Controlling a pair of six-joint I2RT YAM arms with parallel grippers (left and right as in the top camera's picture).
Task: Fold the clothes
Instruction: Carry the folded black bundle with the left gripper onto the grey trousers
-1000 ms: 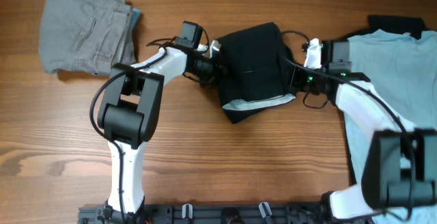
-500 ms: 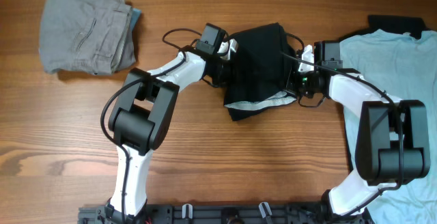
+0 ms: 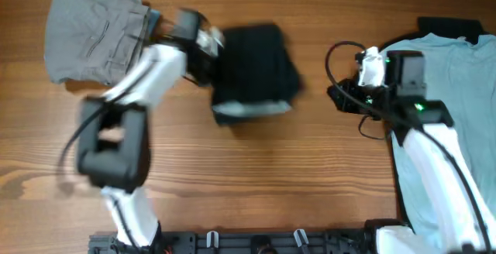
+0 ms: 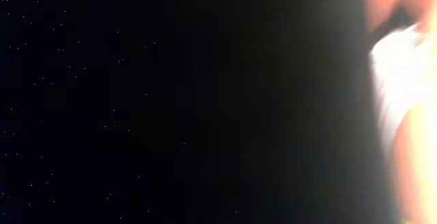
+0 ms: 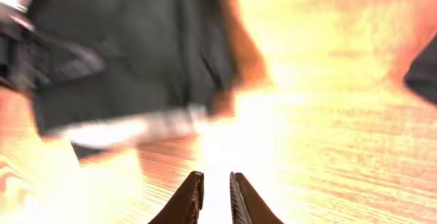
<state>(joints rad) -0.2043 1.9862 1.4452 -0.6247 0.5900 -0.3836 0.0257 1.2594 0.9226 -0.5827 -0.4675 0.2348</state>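
Overhead: the folded black shorts (image 3: 254,70) are held above the wooden table (image 3: 256,184), with the blurred left gripper (image 3: 208,49) at their left edge, beside the grey shorts (image 3: 93,37). The right gripper (image 3: 341,95) is apart from them, near the pale blue T-shirt (image 3: 457,91).

Left wrist: black cloth fills the view — whether the jaws are apart or together cannot be told.

Right wrist: fingertips (image 5: 193,193) nearly together, gripping nothing — the shorts are beyond.

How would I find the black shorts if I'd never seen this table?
On the wooden table, look at the middle, toward the far edge. The black shorts hang there folded in the left gripper, between the grey shorts on the left and the pale blue T-shirt on the right. Only they are a dark bundle with a pale strip along the near edge.
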